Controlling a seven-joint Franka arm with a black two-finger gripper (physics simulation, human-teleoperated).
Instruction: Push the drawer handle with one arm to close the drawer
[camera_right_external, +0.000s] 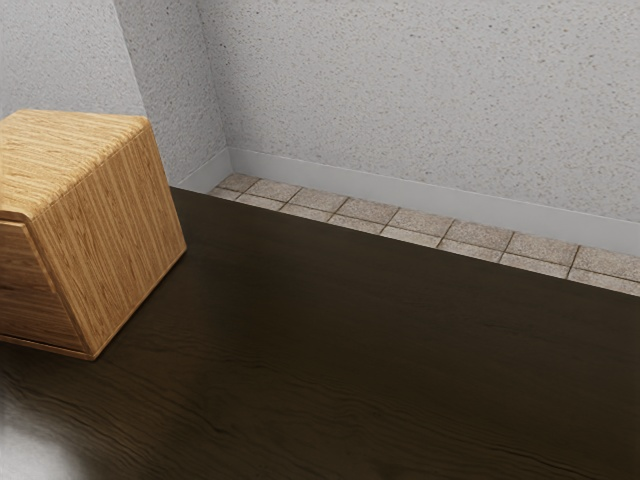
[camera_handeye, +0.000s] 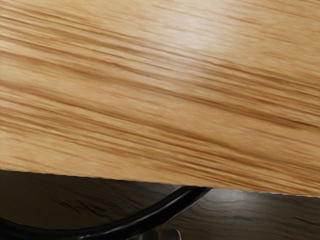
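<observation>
place: plain indoor room, kind unclear | speckled grey walls (camera_right_external: 420, 80) | tiled floor (camera_right_external: 412, 219) | dark wooden table (camera_right_external: 350, 340)

The cabinet (camera_right_external: 115, 235) is smooth, streaky wood with a soft sheen, the table (camera_right_external: 330, 330) dark, grained wood, glossy in places, the wall (camera_right_external: 420, 90) speckled and rough-looking, the handle (camera_handeye: 150, 216) glossy black, perhaps metal or plastic.

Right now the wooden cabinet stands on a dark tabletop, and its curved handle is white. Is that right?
Not quite: the curved handle is black, as the wrist view shows. The wooden cabinet does stand on a dark tabletop.
</observation>
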